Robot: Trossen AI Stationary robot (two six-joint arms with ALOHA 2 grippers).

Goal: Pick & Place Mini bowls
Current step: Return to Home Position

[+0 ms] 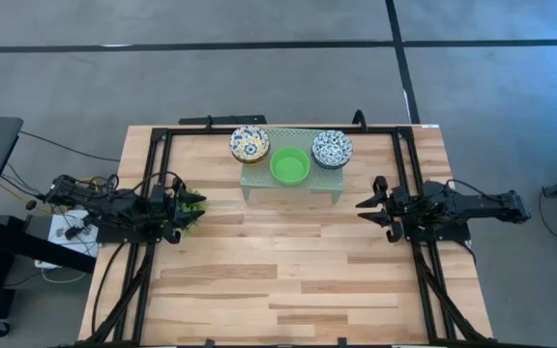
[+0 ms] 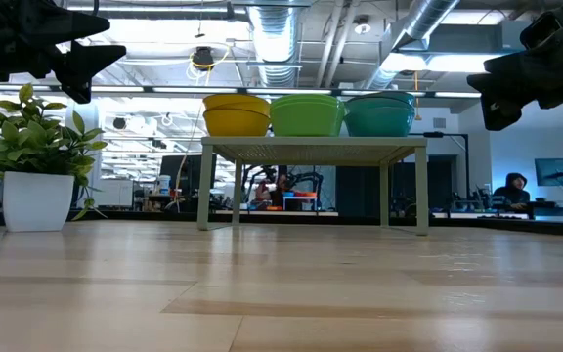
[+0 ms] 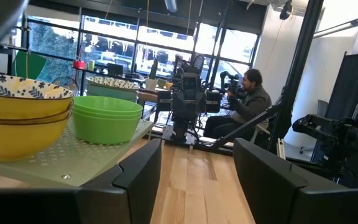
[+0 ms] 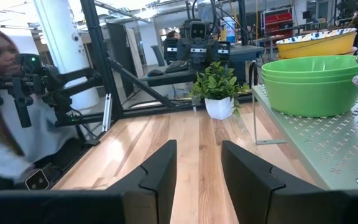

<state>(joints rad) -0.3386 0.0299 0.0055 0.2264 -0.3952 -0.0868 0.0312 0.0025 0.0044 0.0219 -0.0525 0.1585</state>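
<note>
Mini bowls (image 1: 290,165) are sitting stacked on the rack (image 1: 259,179) at twelve o'clock; left pincer (image 3: 197,144) and right pincer (image 4: 197,144) are hanging released.

Robotics lab, open-plan workshop type, def not a home. Low view: bare silver ducts (image 2: 277,34) and pipes run across the top of the frame; far right, a monitor (image 2: 555,172) w/ a person (image 2: 512,188) seated by it. Another robot rig (image 3: 185,102) stands in the bkgd beyond the table (image 1: 288,280), a black-framed wood bench. Cable bundles (image 1: 122,285) run down the lower left of the overhead frame, grey floor (image 1: 211,77) w/ dark lines round it.
</note>
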